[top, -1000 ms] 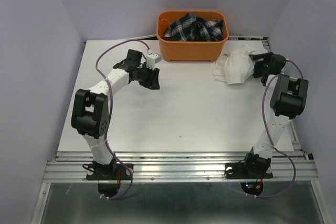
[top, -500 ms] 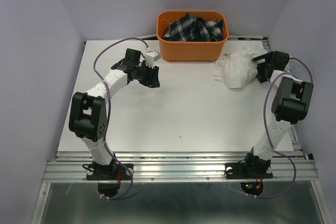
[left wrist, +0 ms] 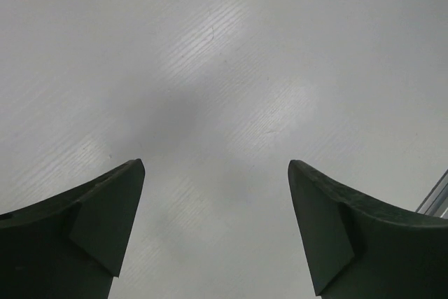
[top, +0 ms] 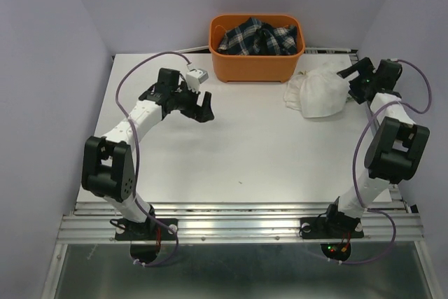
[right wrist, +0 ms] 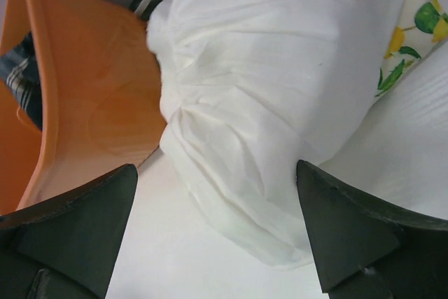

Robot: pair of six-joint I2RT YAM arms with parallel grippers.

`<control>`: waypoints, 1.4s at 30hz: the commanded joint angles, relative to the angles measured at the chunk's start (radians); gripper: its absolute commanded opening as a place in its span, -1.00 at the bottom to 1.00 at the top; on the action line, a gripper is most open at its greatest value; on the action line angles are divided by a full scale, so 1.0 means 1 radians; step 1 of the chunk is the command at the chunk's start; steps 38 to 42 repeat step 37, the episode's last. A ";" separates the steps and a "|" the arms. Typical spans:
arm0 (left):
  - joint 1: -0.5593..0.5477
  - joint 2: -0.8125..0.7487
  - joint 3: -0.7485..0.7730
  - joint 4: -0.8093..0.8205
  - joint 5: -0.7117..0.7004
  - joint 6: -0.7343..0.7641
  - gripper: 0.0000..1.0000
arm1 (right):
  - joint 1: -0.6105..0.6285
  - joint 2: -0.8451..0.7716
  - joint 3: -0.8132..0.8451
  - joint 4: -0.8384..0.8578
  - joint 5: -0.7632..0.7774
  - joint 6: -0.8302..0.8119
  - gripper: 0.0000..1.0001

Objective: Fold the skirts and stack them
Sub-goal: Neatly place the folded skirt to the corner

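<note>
A plain white crinkly skirt [top: 318,92] lies bundled at the table's back right, just right of the orange basket. In the right wrist view this white skirt [right wrist: 259,89] fills the middle, and an edge of the lemon-print skirt [right wrist: 414,26] shows beneath it at the upper right. My right gripper [top: 352,83] stands open just right of the bundle, its jaws [right wrist: 215,166] wide and clear of the cloth, holding nothing. At the back left, my left gripper [top: 203,106] hangs open over bare table, nothing between its fingers [left wrist: 112,208].
An orange plastic basket [top: 255,68] holding dark plaid cloth [top: 255,36] stands at the back middle; its wall [right wrist: 77,103] nearly touches the white skirt. The white table [top: 245,152] spreads between the arms. Purple walls close in left, right and behind.
My right gripper has pulled back to the right off the white skirt, opening wider. My left gripper has opened wide and its arm has swung slightly left.
</note>
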 commanded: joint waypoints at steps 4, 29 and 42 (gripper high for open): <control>0.086 -0.164 -0.033 0.090 0.048 -0.007 0.97 | -0.014 -0.133 0.051 -0.096 -0.212 -0.377 1.00; 0.121 -0.383 -0.310 0.123 -0.222 0.123 0.97 | 0.451 -0.412 -0.366 -0.385 -0.174 -0.921 1.00; 0.121 -0.389 -0.320 0.094 -0.242 0.165 0.97 | 0.451 -0.496 -0.452 -0.353 -0.154 -0.898 1.00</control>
